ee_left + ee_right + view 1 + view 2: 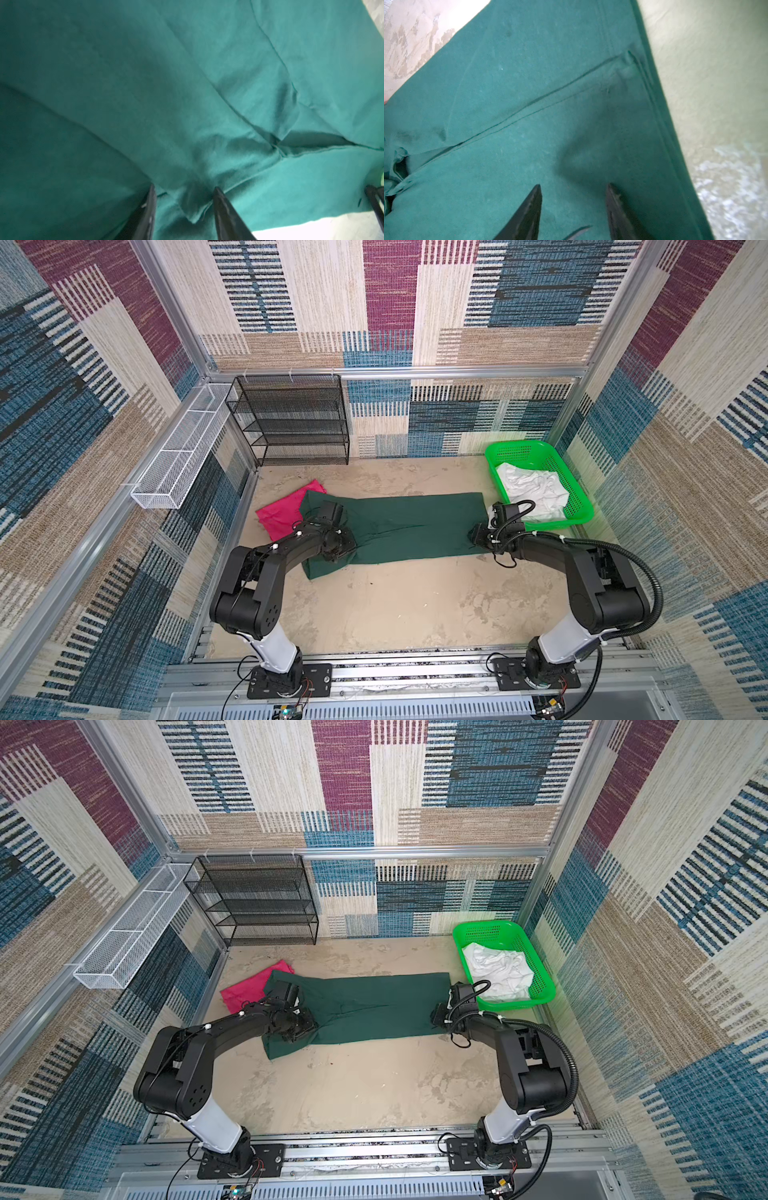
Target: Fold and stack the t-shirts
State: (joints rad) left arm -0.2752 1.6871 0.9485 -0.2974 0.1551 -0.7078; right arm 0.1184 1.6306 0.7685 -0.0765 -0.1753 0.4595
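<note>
the dark green t-shirt point(407, 526) lies spread in a long band across the middle of the sandy table point(395, 605) in both top views, with a seam line running along its length and its lower left corner hanging toward the near edge. its left end meets the bright pink t-shirt point(282, 510), which lies flat at centre left, partly behind the left arm. the left gripper point(184, 187) is down on the left end of the green shirt; in the left wrist view its two dark fingers point(224, 207) stand apart with their tips on the cloth, a small puckered ridge of fabric between them, not pinched tight. the right gripper point(574, 185) is at the shirt's right end, near the hem; in the right wrist view its fingers point(529, 207) also stand apart over flat cloth, holding nothing. just right of that end, at centre right, sits a bright green basket point(557, 524) with a crumpled white cloth point(532, 489) inside. a black mesh shelf point(291, 418) stands against the back wall, upper centre left, and a white wire tray point(178, 456) runs along the left wall.
</note>
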